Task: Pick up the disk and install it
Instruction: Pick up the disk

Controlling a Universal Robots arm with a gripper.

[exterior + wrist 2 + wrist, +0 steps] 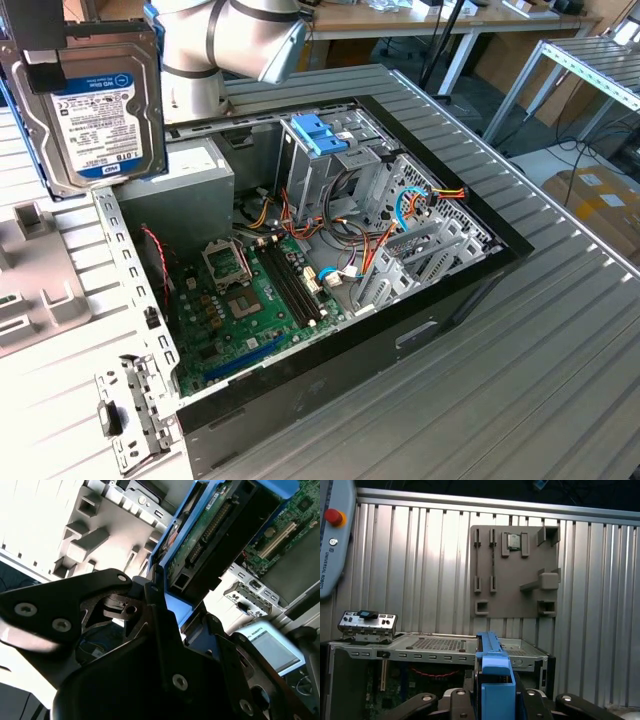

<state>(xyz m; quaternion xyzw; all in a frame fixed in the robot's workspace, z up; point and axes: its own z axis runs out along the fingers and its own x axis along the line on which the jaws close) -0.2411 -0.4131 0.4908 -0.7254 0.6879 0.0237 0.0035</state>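
Above open metal computer case (400, 345), end effector (40, 60) grips flat rectangular disk (100, 110), grey body, light-blue plastic rail.

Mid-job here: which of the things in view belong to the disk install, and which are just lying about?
In the job: the disk, clamped in the tool, held aloft; the open computer case; its metal drive cage, probably.
Lying about: grey fixture board with a chip on it; teach pendant; cardboard box.
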